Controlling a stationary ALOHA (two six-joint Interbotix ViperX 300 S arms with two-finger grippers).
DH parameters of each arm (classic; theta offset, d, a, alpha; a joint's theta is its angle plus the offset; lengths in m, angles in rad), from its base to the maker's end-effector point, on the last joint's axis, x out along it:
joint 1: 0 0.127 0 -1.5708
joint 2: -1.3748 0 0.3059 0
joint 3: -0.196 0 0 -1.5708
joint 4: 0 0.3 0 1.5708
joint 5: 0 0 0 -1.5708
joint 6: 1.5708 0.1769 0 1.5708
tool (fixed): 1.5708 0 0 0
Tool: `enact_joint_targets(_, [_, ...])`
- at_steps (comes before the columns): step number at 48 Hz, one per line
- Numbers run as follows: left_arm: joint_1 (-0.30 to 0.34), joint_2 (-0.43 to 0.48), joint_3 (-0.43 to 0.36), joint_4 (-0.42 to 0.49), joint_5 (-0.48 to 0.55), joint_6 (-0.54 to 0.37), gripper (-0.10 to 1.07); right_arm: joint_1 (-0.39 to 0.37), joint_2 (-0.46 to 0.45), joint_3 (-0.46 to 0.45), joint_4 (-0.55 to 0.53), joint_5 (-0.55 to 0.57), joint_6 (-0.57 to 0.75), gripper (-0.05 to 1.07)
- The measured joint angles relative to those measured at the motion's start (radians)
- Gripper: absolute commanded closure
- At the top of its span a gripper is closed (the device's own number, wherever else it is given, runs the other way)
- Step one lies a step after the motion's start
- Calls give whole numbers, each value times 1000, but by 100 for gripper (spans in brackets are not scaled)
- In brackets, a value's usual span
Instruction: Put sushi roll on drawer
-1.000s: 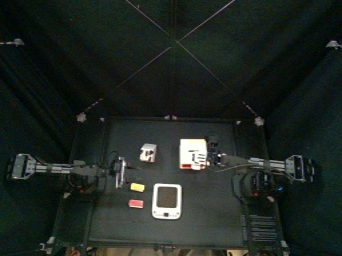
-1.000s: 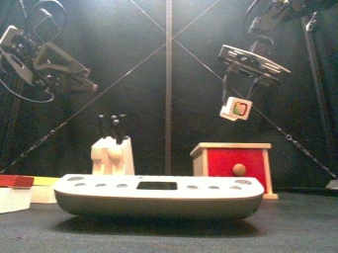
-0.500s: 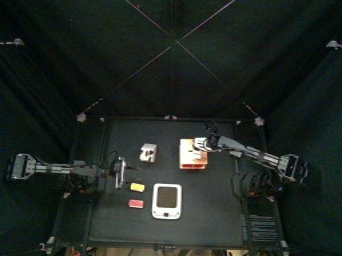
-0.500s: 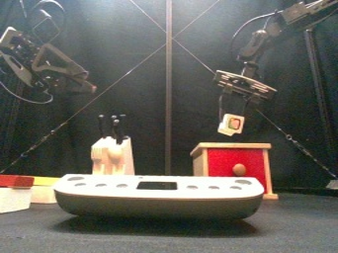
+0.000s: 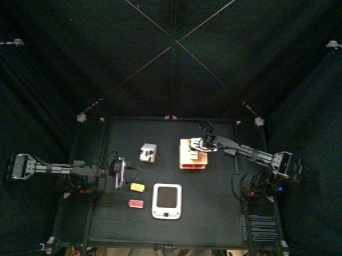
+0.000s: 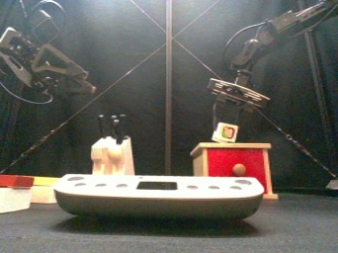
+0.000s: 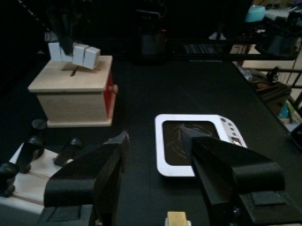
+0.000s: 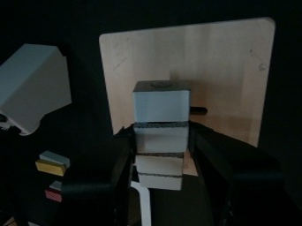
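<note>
The right gripper (image 6: 227, 126) hangs over the drawer (image 6: 232, 166), jaws spread fairly wide and clamped on the sushi roll (image 6: 226, 132), a long whitish bar of blocks with a dark and red face. In the front view the roll sits just above the drawer's pale top, and whether it touches cannot be told from there. The right wrist view looks straight down the jaws: the sushi roll (image 8: 161, 99) is pinched between them with the drawer's (image 8: 230, 62) light top spread out behind it.

From above, the right arm reaches in from three o'clock to the drawer (image 5: 195, 162), which stands a little right of the table's centre. The white device (image 5: 166, 200) lies toward six o'clock of it.

The left gripper (image 7: 160, 172) waits at the nine o'clock side, raised, jaws apart and empty.
</note>
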Motion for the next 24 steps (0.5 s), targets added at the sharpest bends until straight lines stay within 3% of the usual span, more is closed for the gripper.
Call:
enact_joint_targets(11, [0,0,0,0,2,0,12,0,12,0,-5,6,0,46])
enact_joint_targets(24, [-2,0,0,0,0,0,12,2,26,0,-11,8,0,27])
